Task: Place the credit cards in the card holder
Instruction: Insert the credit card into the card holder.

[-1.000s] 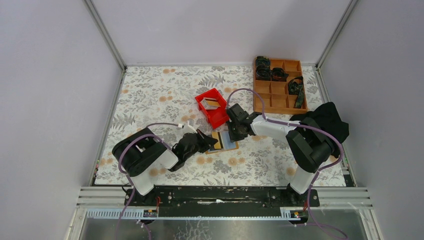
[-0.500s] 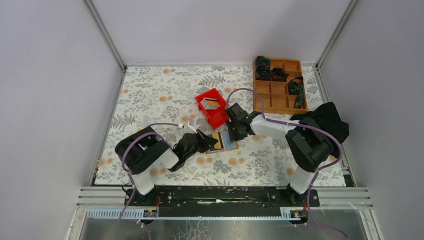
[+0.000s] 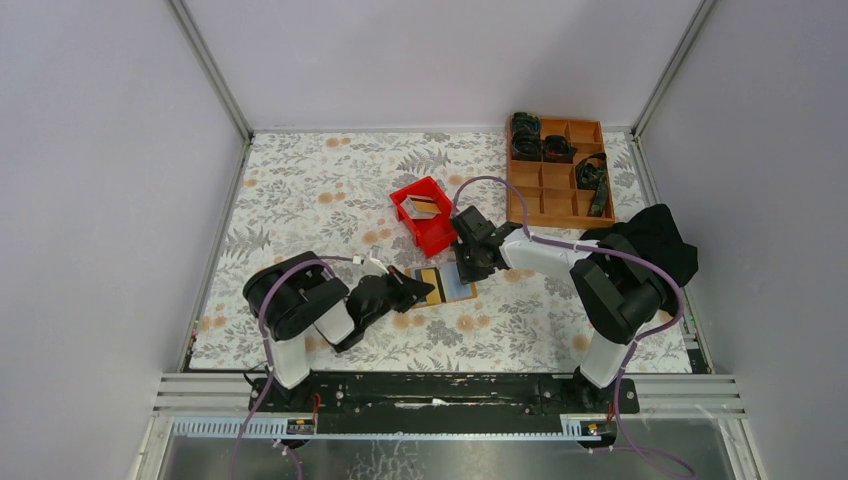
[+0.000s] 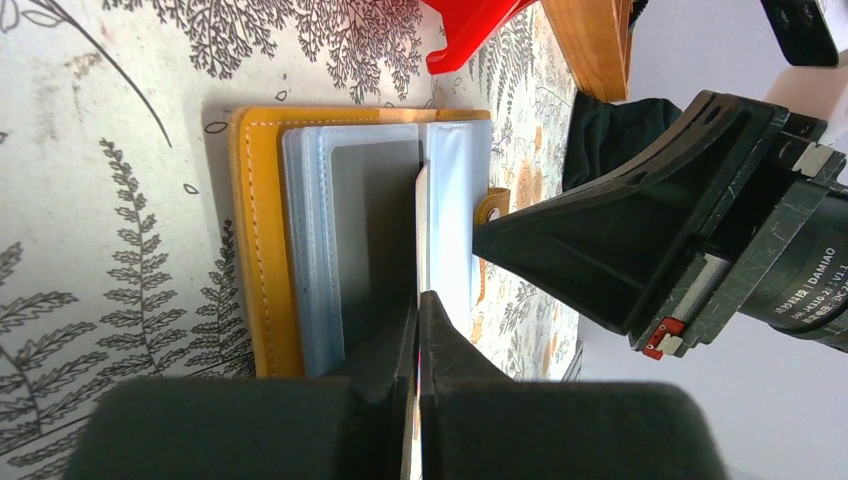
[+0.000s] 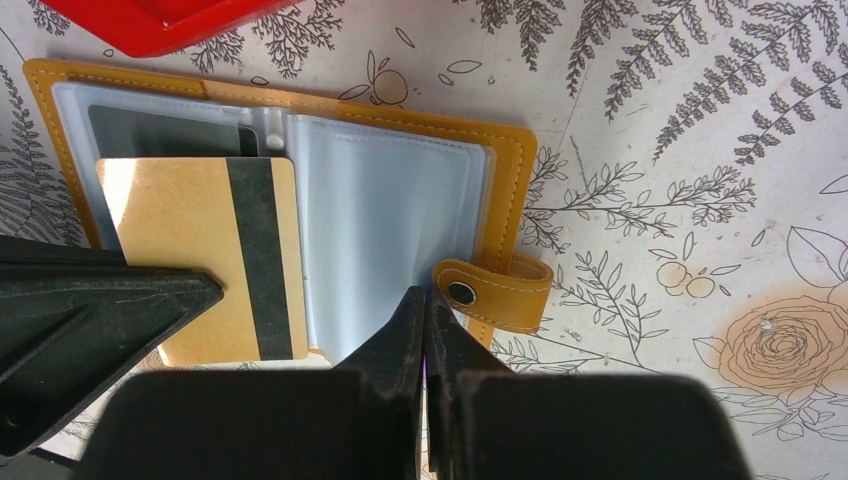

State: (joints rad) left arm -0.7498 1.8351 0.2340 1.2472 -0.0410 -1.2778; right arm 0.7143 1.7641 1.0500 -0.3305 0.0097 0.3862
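1. Grey walls close in a floral counter (image 3: 300, 190), with both arm bases at its near edge.
2. The holder (image 3: 455, 290) lies open and flat near the middle of the counter, just on the near side of a red bin (image 3: 425, 215). Its tan cover is down and its clear sleeves face up.
3. The left gripper (image 4: 418, 310) reaches in from the near left. It is clamped on a gold card (image 5: 200, 250) with a black stripe, held by the card's near end.
4. That card lies over the left half of the holder, above a grey card already in a sleeve. Whether its far edge has entered a sleeve cannot be told.
5. The right gripper (image 5: 425, 300) comes in from the right with its jaws fully together and nothing between them. Its tip is on the near edge of the right-hand sleeve, just beside the snap tab (image 5: 490, 292).
6. A pale card and a gold card with a black stripe are in the red bin.
7. A wooden tray (image 3: 555, 195) sits at the far right, with dark items in several compartments.
8. A black cloth (image 3: 655, 240) lies just on the near side of the tray, by the right arm.
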